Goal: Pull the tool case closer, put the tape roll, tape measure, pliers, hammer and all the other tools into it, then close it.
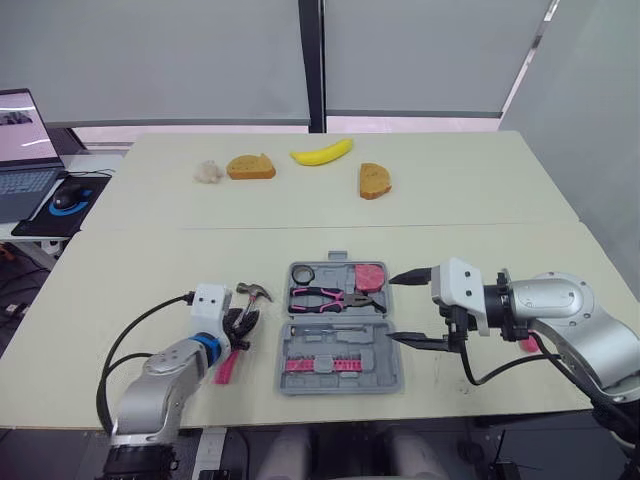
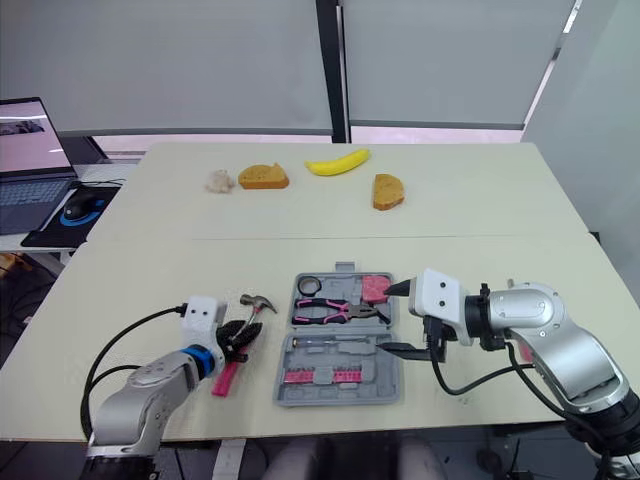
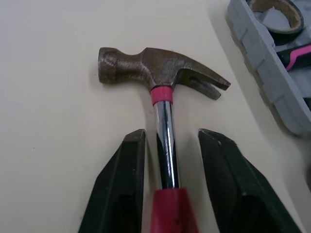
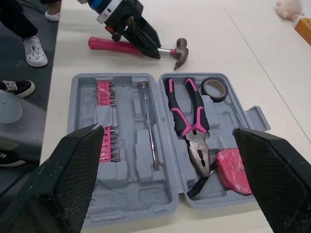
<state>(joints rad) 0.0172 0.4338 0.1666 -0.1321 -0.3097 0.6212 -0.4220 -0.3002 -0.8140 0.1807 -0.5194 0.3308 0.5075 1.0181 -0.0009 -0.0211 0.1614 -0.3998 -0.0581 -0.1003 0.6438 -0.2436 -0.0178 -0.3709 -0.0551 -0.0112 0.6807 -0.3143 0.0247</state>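
Left gripper (image 3: 171, 134) astride hammer (image 3: 156, 69), seemingly loose

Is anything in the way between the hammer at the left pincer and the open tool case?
Nothing visible. The left pincer sits open on either side of the shaft of the hammer, and only bare table lies between the hammer and the near wall of the tool case.

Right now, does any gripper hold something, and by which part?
Nothing is held. The left gripper is open around the hammer shaft; the right gripper is open.
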